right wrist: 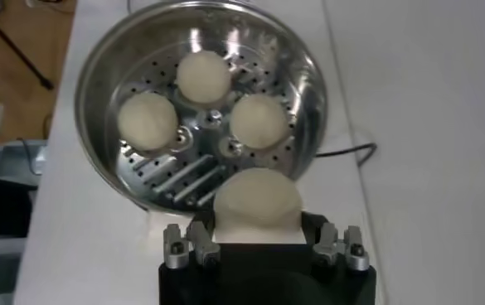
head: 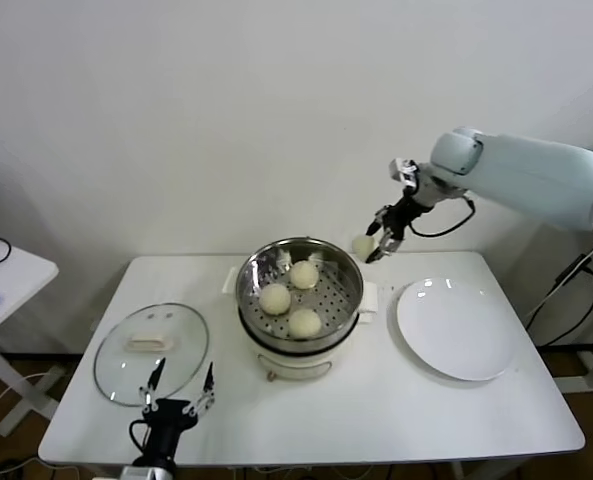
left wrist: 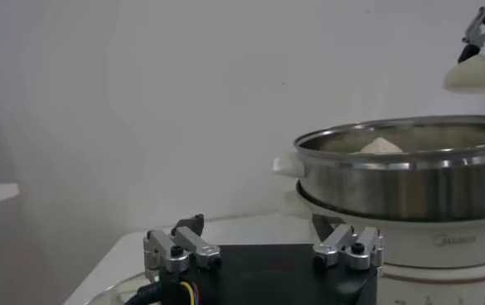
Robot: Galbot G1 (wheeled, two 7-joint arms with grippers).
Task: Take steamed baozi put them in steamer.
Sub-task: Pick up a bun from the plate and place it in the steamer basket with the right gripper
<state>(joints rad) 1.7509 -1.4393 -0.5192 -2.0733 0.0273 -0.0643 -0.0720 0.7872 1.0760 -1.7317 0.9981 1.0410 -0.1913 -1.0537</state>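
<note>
The steamer (head: 348,312) stands mid-table on its white base. Three baozi lie on its perforated tray: one at the back (head: 304,273), one on the left (head: 274,298), one at the front (head: 304,322). My right gripper (head: 373,247) is shut on a fourth baozi (head: 363,246) and holds it in the air just above the steamer's far right rim. In the right wrist view that baozi (right wrist: 256,201) sits between the jaws above the steamer (right wrist: 308,75). My left gripper (head: 179,389) is open and empty at the table's front left, well above the tabletop.
A round glass lid (head: 152,352) lies left of the steamer, just behind the left gripper. A flat white plate (head: 457,328) lies to the right of the steamer. The table (head: 376,420) ends close at the front; a second white table (head: 6,272) stands at the far left.
</note>
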